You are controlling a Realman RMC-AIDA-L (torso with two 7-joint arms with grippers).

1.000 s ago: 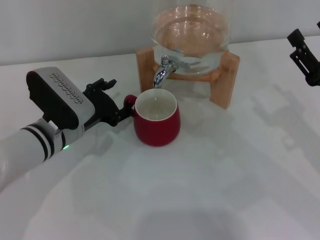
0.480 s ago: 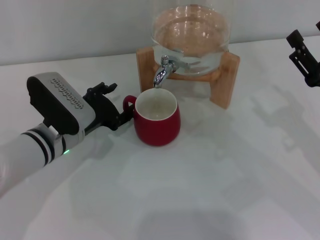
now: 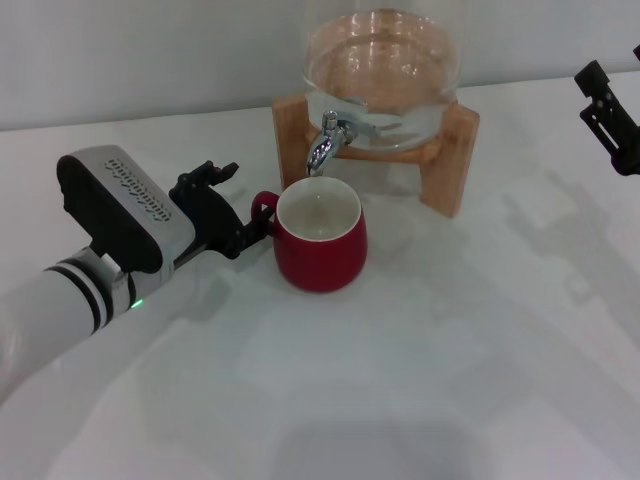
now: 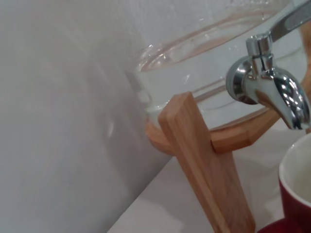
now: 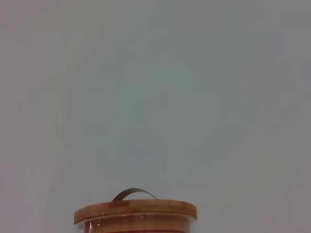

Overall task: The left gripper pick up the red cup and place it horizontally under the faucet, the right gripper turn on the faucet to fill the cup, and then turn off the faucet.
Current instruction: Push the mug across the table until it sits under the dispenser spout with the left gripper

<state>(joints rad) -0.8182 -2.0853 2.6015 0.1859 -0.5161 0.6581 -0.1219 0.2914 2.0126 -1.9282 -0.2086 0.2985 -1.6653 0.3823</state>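
White table (image 3: 450, 380) carries red cup (image 3: 320, 255) and wooden stand (image 3: 455, 165).

I see a white table (image 3: 420, 380) that takes most of my head view, with soft grey shadows on it, and a plain pale wall (image 3: 150, 50) behind.

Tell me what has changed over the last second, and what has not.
The left gripper, at the red cup's handle, has slid the cup slightly to the robot's right, so its mouth now sits more nearly under the faucet spout. The cup remains upright on the table. The glass jar, its wooden stand and the right gripper, parked at the right edge, have not moved.
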